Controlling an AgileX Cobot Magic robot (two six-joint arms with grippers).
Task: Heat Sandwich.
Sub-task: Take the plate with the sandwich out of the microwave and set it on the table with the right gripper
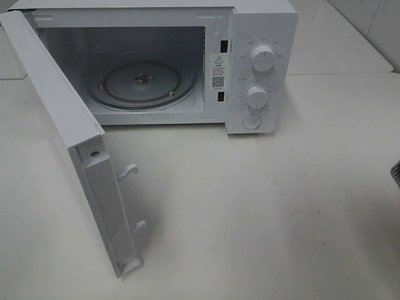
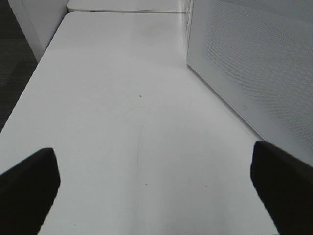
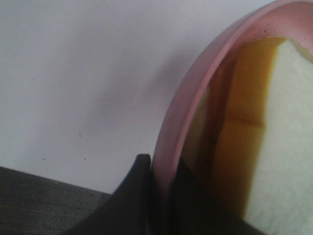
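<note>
The sandwich (image 3: 286,147), white bread with brownish-yellow filling, lies on a round pink plate (image 3: 195,93) and shows only in the right wrist view. My right gripper (image 3: 161,188) is shut on the plate's rim, one finger outside and one inside. Plate and sandwich are out of the exterior high view. The white microwave (image 1: 262,37) stands at the back with its door (image 1: 56,125) swung wide open to the left, and its glass turntable (image 1: 140,84) is bare. My left gripper (image 2: 155,174) is open and empty over the white table (image 2: 122,98), beside the door's outer face (image 2: 254,63).
The open door juts far toward the front left, with two latch hooks (image 1: 128,170) on its edge. Two knobs (image 1: 262,57) and a button are on the microwave's right panel. A small grey part (image 1: 396,172) shows at the right edge.
</note>
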